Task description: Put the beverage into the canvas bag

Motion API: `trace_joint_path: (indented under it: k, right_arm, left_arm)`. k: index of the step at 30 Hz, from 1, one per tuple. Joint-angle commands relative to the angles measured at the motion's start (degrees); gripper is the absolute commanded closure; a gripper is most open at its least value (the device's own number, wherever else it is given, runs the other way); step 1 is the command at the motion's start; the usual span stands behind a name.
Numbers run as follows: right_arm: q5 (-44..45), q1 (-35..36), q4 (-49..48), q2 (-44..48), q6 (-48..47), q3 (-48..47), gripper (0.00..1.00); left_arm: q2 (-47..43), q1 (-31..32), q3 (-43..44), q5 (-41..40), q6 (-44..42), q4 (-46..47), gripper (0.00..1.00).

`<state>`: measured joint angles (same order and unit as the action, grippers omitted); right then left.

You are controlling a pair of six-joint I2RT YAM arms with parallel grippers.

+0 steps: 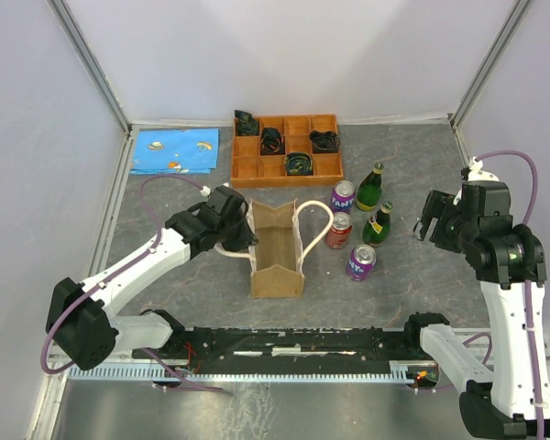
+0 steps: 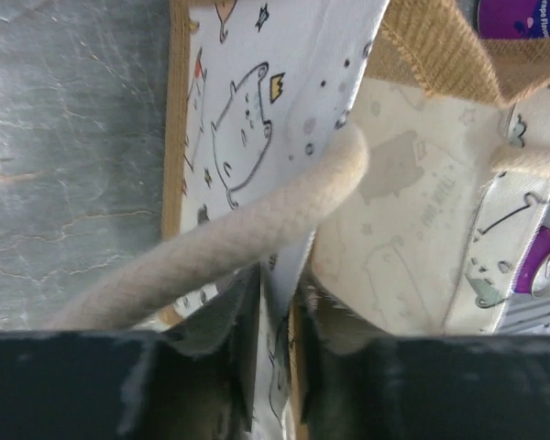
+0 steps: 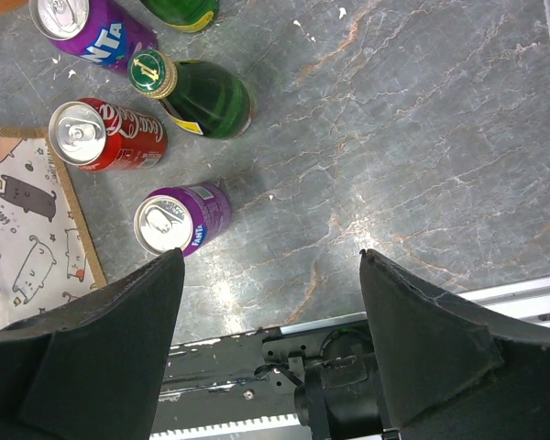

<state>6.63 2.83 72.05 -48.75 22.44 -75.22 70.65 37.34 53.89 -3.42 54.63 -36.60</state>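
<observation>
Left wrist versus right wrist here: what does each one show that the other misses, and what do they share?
Only left wrist: the left hand straddling a wall of the canvas bag, a rope handle crossing in front. Only right wrist: the open right hand, the red can, a green bottle. Both: the bag's cat-print outer side, a purple can, the grey table.

Bright, even overhead light, soft faint shadows, pale glare on the table [image 3: 348, 220], left wrist close-up blurred.
</observation>
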Motion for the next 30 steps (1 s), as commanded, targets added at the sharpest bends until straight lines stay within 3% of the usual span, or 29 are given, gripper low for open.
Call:
trace_joint_path:
  k: [1,4,7,11,16,30]
  right_arm:
    - [1.5,-0.2,0.3,0.8,0.8,-1.2,0.15]
    - [1.4,-0.3,0.3,0.3,0.8,-1.2,0.15]
    - [1.0,-0.2,0.4,0.0,0.9,-1.2,0.15]
    - [0.7,-0.2,0.3,0.1,0.9,-0.8,0.15]
    - [0.6,-0.2,-0.8,-2.3,-0.5,-2.1,0.15]
    - [-4.9,-0.2,0.8,-24.5,-4.1,-15.1,0.14]
  left_arm:
    - [-0.5,0.9,-1.1,4.5,1.9,4.6,0.64]
    - [-0.3,1.4,-0.9,5.2,1.3,5.7,0.43]
    - [-0.5,1.4,-0.6,5.1,0.7,5.9,0.29]
    - [-1.2,1.0,4.4,1.1,-3.4,5.9,0.17]
    - [-1.6,0.0,8.5,-3.9,-8.3,5.9,0.13]
    - [-5.8,-5.0,6.1,-2.7,-12.6,6.6,0.11]
